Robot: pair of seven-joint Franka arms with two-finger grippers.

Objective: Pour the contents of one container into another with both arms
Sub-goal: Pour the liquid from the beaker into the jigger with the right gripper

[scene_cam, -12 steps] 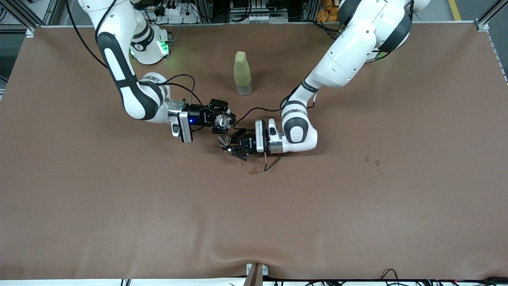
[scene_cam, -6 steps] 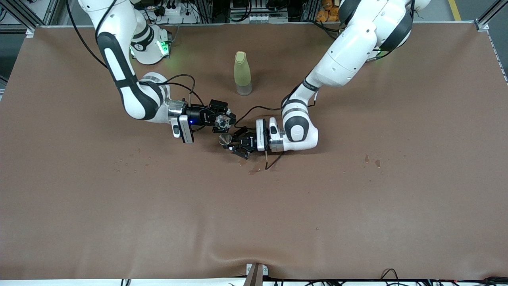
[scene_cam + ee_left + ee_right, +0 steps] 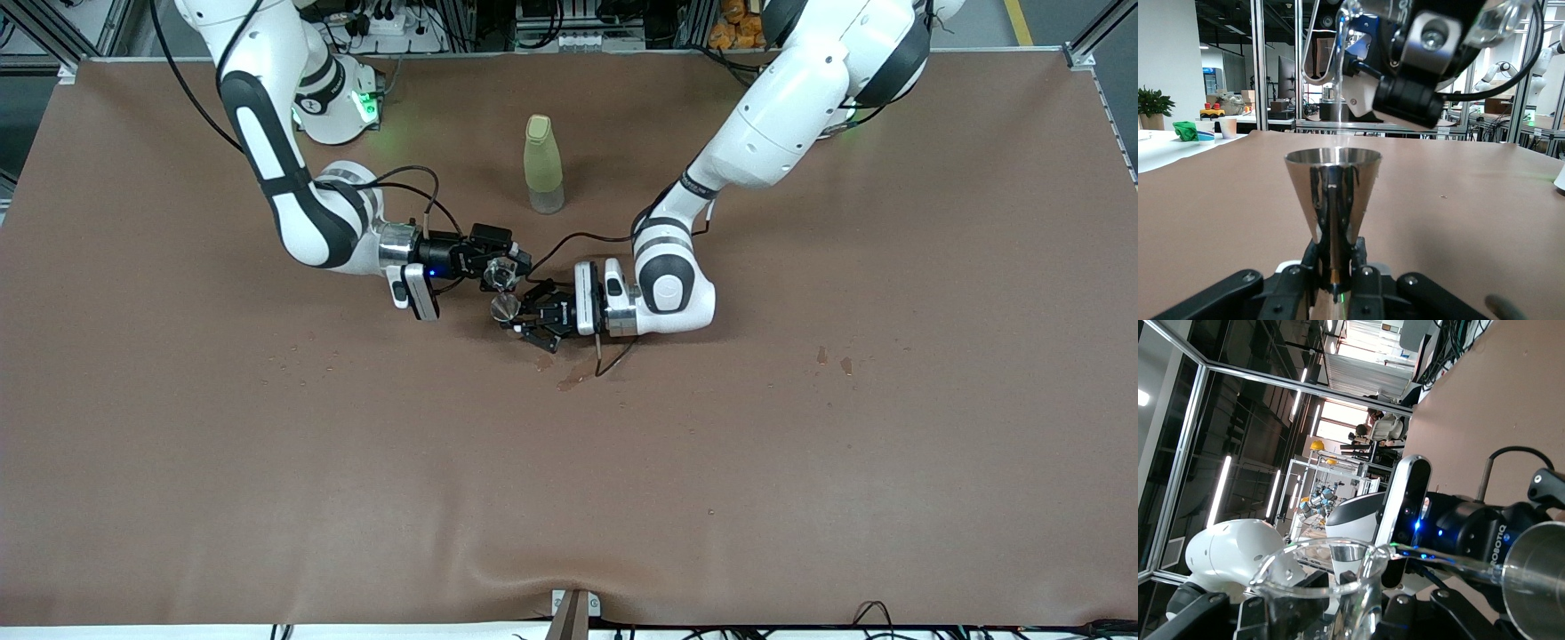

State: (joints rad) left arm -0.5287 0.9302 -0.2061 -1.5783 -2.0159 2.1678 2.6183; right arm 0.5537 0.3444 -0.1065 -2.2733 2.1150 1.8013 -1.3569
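I keep the right gripper (image 3: pixel 494 267) clamped on the tilted glass beaker (image 3: pixel 1331 580), its spout just above the steel cup (image 3: pixel 1332 193) pinched upright in the left gripper (image 3: pixel 524 322), tipping slowly so the stream lands centred.

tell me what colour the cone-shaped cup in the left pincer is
Shiny silver metal, mirror-like; the cone-shaped cup shows best in the left wrist view.
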